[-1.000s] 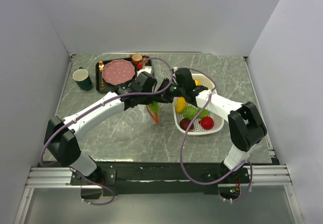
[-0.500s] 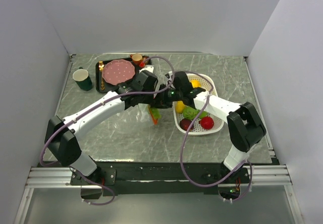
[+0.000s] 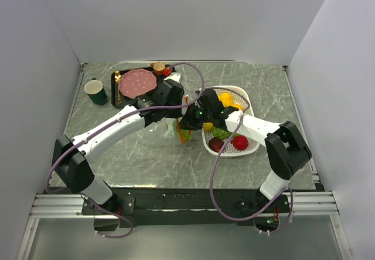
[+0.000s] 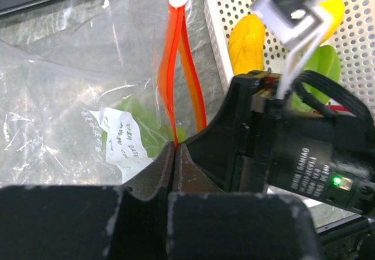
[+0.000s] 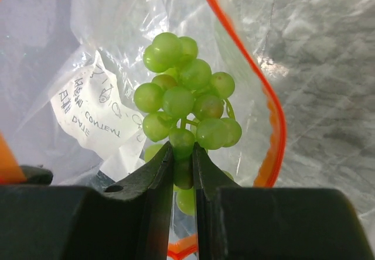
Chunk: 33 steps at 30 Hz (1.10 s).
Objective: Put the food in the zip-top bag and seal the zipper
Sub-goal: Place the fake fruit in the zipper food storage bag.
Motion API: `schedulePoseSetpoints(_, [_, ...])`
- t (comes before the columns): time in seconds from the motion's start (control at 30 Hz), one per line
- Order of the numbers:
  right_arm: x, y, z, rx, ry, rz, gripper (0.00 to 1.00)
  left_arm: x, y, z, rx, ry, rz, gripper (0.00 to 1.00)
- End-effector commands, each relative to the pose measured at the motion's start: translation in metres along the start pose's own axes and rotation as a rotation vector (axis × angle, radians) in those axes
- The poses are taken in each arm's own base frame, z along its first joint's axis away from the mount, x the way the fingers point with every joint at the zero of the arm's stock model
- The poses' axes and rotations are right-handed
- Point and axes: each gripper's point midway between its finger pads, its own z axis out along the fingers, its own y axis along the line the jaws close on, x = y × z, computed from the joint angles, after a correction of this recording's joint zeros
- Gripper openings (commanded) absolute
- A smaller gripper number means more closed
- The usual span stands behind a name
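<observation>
The clear zip-top bag (image 4: pixel 64 78) lies on the table with its mouth held up; it also shows in the top view (image 3: pixel 183 133). Its orange-red zipper (image 4: pixel 177 61) gapes open. My left gripper (image 4: pixel 174 146) is shut on one edge of the zipper strip. My right gripper (image 5: pixel 183 154) is shut on a bunch of green grapes (image 5: pixel 184 105) and holds it in the bag's open mouth, inside the orange rim (image 5: pixel 275 119). In the top view both grippers, left (image 3: pixel 176 118) and right (image 3: pixel 190 123), meet over the bag. Yellow (image 3: pixel 225 99), green (image 3: pixel 221 133), red (image 3: pixel 239 142) and dark purple (image 3: pixel 216 144) food lies in the basket.
The white perforated basket (image 3: pixel 231 88) stands right of the bag, close to my right arm; it also shows in the left wrist view (image 4: pixel 225 26). A black tray with a pink plate (image 3: pixel 138 82) and gold cutlery (image 3: pixel 117 84) sits at the back left, beside a green cup (image 3: pixel 95 91).
My right gripper has moved down with the green grapes to the bag's mouth. My left gripper has kept its hold on the zipper edge.
</observation>
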Motion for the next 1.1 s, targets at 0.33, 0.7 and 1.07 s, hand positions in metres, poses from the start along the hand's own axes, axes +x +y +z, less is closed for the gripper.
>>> schedulePoseSetpoints(0.33, [-0.052, 0.05, -0.014, -0.127, -0.182, 0.017, 0.23, -0.002, -0.005, -0.012, 0.039, -0.015, -0.036, 0.01])
schedulePoseSetpoints(0.7, [-0.045, 0.052, 0.014, -0.214, -0.089, 0.099, 0.47, 0.0, -0.005, -0.012, 0.045, -0.011, -0.032, 0.01])
schedulePoseSetpoints(1.07, [-0.06, 0.026, -0.054, -0.013, -0.336, -0.155, 0.68, -0.001, 0.02, -0.008, -0.095, -0.028, -0.024, 0.01])
